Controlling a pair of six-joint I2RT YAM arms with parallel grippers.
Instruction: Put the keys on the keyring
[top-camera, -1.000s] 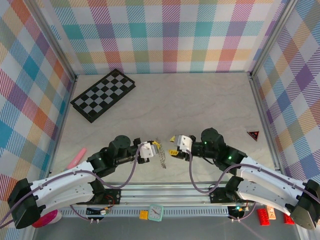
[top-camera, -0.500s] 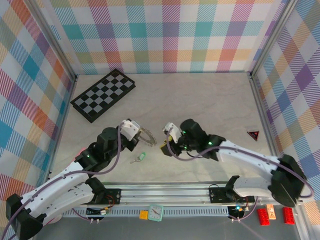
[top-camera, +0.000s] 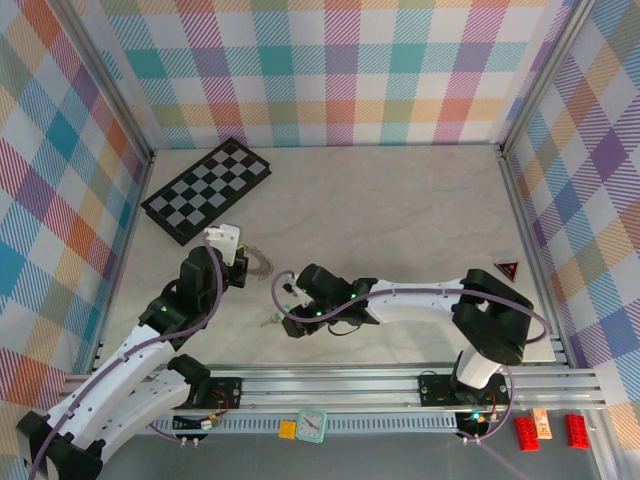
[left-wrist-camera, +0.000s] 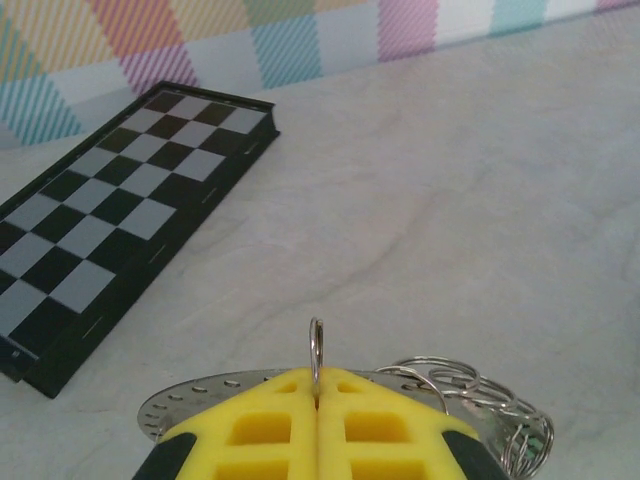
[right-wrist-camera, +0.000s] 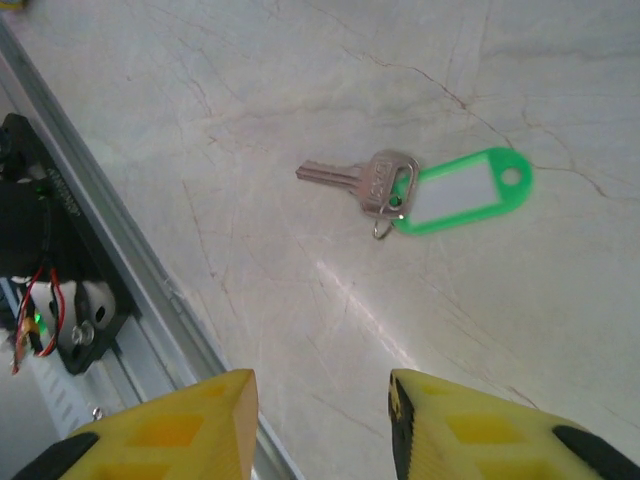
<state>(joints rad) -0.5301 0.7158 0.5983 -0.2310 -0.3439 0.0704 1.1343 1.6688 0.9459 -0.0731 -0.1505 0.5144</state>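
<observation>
Silver key (right-wrist-camera: 350, 177) with its green tag (right-wrist-camera: 460, 195) lies loose on the table (right-wrist-camera: 520, 60), at 12 o'clock from the right gripper's (right-wrist-camera: 320, 405) spread jaws, so threading looks not yet begun. I count one key, one tag and one keyring (top-camera: 258, 263). The left gripper (left-wrist-camera: 318, 378) pinches the keyring with its jaws pressed together, at 12 o'clock from the key in the top view.

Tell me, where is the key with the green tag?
In the right wrist view, the key lies flat on the table, just ahead of the open right gripper.
</observation>
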